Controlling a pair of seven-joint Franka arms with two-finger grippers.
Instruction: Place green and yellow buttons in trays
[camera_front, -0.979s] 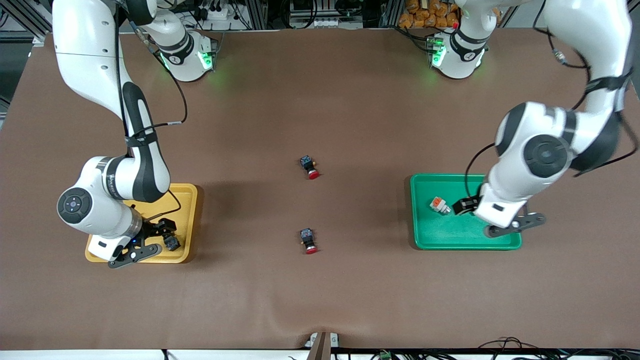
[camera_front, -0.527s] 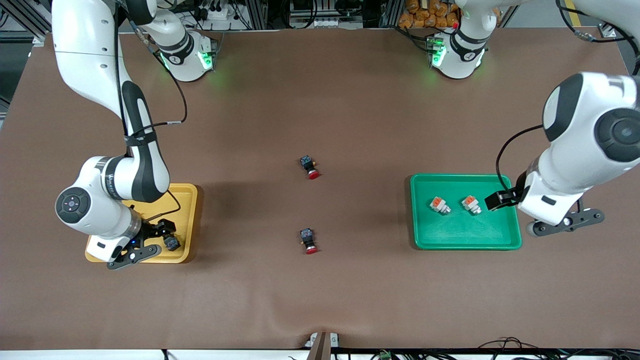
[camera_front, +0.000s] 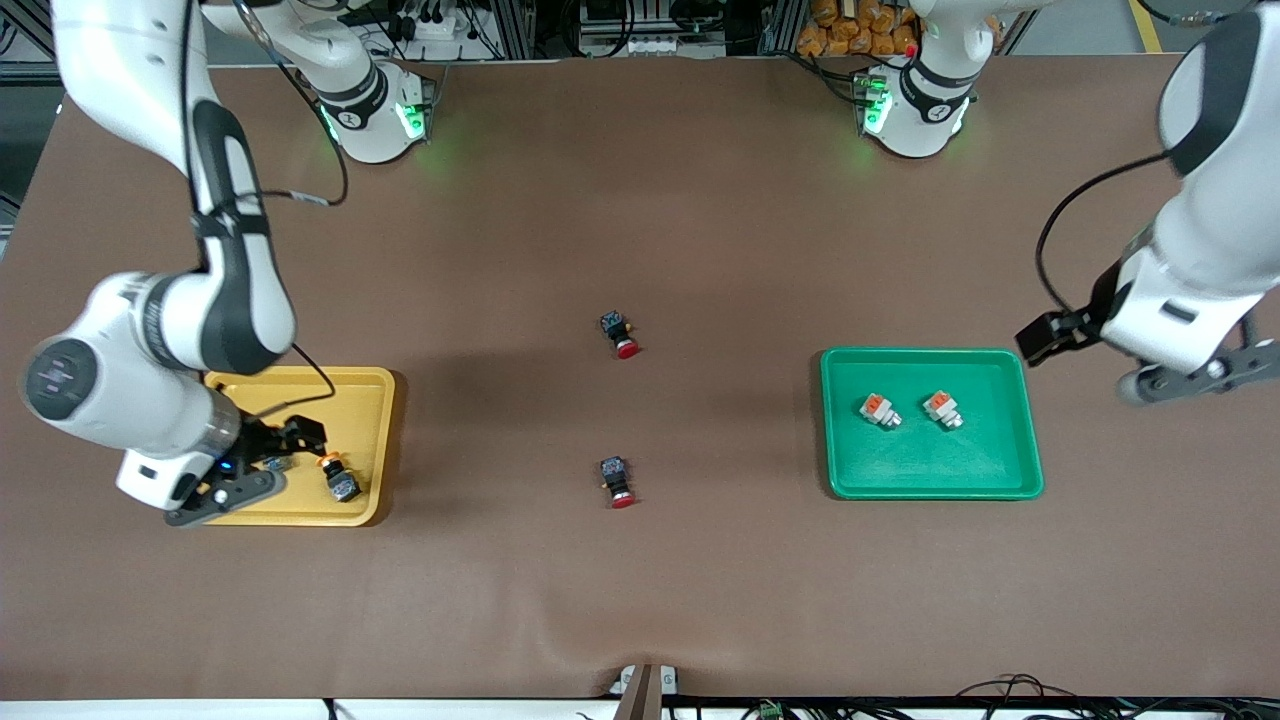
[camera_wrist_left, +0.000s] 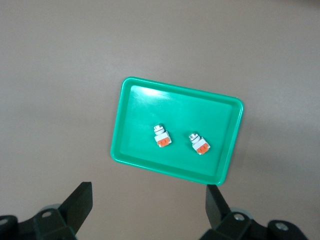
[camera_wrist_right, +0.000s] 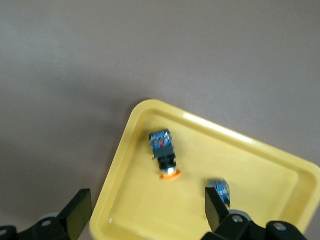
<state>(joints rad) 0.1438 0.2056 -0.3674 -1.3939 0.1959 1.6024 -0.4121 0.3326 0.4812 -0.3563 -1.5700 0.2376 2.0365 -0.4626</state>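
left fingers (camera_wrist_left: 148, 210) spread empty above green tray (camera_front: 1020, 440), right fingers (camera_wrist_right: 148, 212) spread empty above yellow tray (camera_front: 385, 440)

Glossy green plastic tray (camera_front: 1010, 480) and glossy yellow plastic tray (camera_front: 375, 440); matt brown surface (camera_front: 640, 200), smooth, slightly wrinkled near front edge.

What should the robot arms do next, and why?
Probably just lift away and stop. Both green buttons lie in the green tray, both yellow buttons in the yellow tray, and the left end effector and right end effector are open.
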